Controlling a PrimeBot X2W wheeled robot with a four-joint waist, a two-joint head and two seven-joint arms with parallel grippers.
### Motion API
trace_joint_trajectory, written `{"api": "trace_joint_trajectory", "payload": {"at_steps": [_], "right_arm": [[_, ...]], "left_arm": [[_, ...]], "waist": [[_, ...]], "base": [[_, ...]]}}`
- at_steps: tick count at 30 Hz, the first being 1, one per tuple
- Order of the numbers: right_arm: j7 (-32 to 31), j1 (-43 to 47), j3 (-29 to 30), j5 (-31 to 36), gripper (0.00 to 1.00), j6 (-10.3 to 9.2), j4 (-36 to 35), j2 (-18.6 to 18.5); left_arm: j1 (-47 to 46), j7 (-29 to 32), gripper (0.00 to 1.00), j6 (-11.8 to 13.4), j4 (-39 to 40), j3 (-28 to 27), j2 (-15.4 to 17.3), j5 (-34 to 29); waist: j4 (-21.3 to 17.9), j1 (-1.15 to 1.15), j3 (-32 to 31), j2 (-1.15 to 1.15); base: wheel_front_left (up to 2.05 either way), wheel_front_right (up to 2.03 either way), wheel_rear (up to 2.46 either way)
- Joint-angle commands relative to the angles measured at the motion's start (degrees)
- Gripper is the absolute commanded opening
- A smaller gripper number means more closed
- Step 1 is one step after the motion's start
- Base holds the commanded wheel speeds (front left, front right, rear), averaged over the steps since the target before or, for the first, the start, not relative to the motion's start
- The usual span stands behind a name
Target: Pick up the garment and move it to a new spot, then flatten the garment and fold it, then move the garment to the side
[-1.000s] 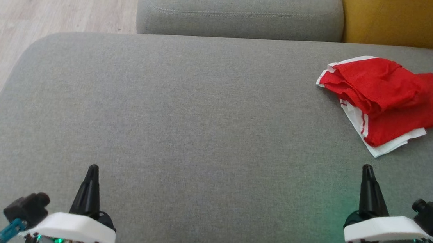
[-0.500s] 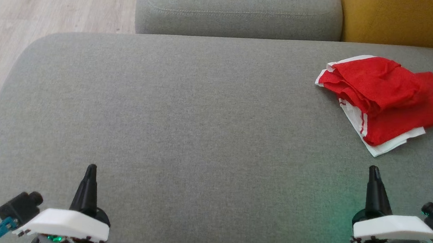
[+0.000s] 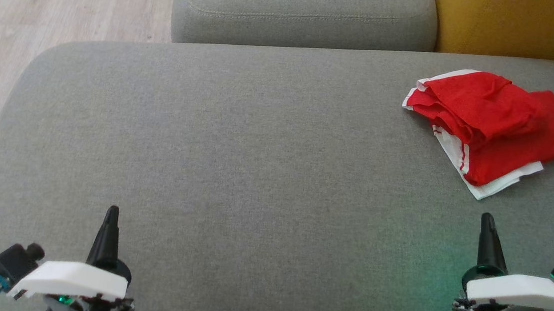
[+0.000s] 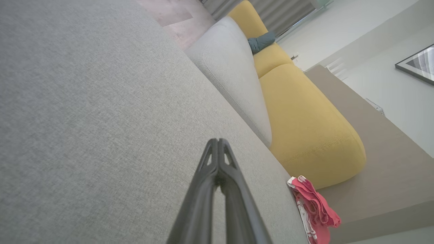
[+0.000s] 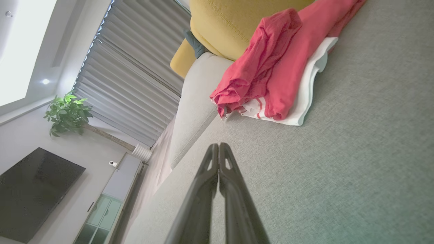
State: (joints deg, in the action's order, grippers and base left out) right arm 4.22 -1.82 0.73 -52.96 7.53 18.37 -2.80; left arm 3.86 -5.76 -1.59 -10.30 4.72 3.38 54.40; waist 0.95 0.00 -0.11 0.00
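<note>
Both arms sit low over the grey seat cushion (image 3: 256, 163). Left gripper (image 3: 112, 210): fingers pressed together, nothing between them. Right gripper (image 3: 487, 217): likewise closed and empty. The garment (image 3: 490, 124) lies near, straight ahead of the right gripper's tips and not touching them; it is well apart from the left gripper, ahead and far to its right. It looks placed on purpose, tucked toward the cushion's far right corner beside the yellow cushion (image 3: 519, 26), off the broad middle where flattening would be done. Thin red cloth, soft creases, white trim with red stripes below. Loosely layered bundle, uneven edges. Seat fabric is coarse-woven with rounded corners.
</note>
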Motion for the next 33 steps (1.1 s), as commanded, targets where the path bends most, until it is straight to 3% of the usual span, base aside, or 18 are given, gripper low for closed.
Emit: {"api": "trace_joint_trajectory", "payload": {"at_steps": [1,33], "right_arm": [[-0.4,-3.3,-0.1,-1.8,0.00,-0.02,-2.2,-0.6],[-5.5,-3.8,2.6,-21.7,0.00,-0.03,-3.3,-0.6]], "left_arm": [[-3.4,0.3,0.00,-0.5,1.5,-1.8,1.0,1.6],[-6.8,5.5,0.00,-3.3,-1.2,-5.3,1.2,21.7]], "waist": [[0.0,0.00,0.0,0.00],[-0.5,0.00,0.2,0.00]], "base": [[0.00,0.00,0.00],[0.00,0.00,0.00]]}}
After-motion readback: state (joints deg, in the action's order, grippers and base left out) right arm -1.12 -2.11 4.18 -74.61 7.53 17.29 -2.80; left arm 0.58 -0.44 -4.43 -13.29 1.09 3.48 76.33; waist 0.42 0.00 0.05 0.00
